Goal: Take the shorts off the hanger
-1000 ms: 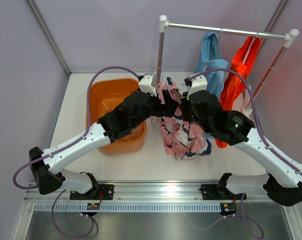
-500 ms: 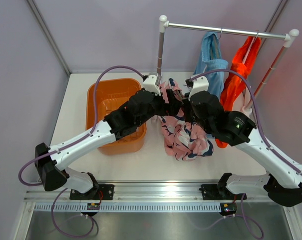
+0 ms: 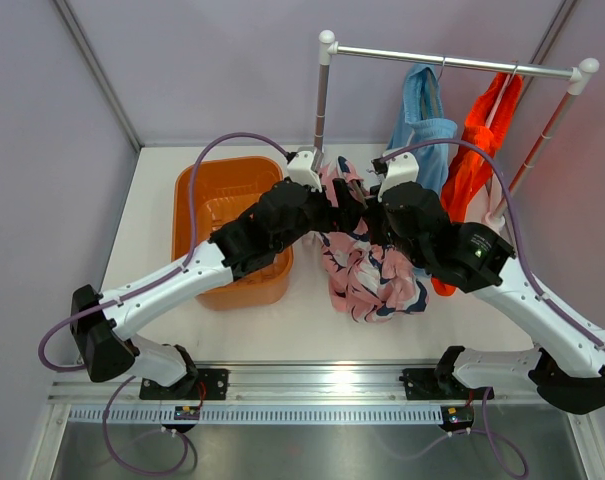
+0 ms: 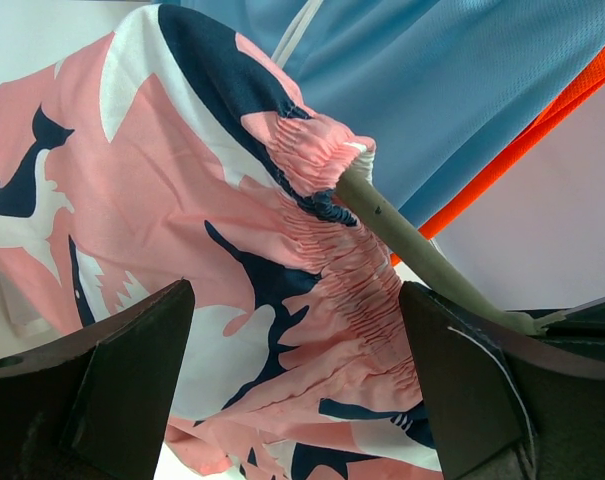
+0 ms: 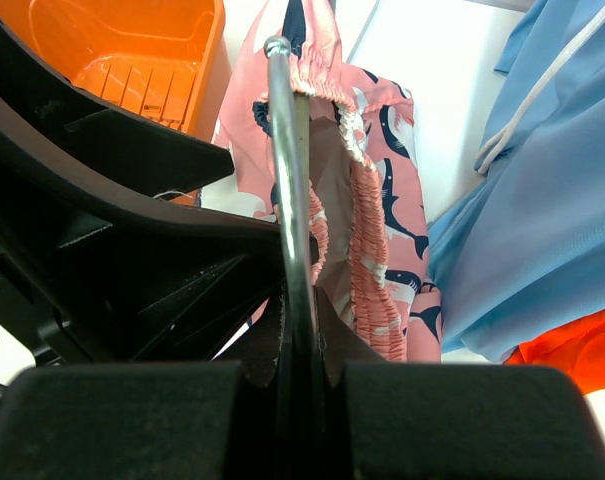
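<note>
The pink shorts [image 3: 367,275] with a navy-and-white pattern hang on a metal hanger [image 5: 292,180] and droop onto the table. My right gripper [image 5: 300,320] is shut on the hanger's wire and holds it up. My left gripper [image 4: 294,300] is open, its jaws on either side of the gathered pink waistband [image 4: 342,260], not touching it. The hanger's bar [image 4: 412,245] runs through the waistband. In the top view both grippers meet above the pink shorts, left [image 3: 344,207] and right [image 3: 370,215]. The light blue shorts [image 3: 427,125] and orange shorts [image 3: 482,140] hang on the rail.
A white clothes rack [image 3: 452,62] stands at the back right of the table. An orange basket [image 3: 187,215] sits on the left, under my left arm; it also shows in the right wrist view [image 5: 132,50]. Grey walls close in the sides.
My left arm has moved a little right and forward, bringing its gripper closer to the pink shorts' waistband. The right gripper has kept hold of the hanger and hardly moved.
</note>
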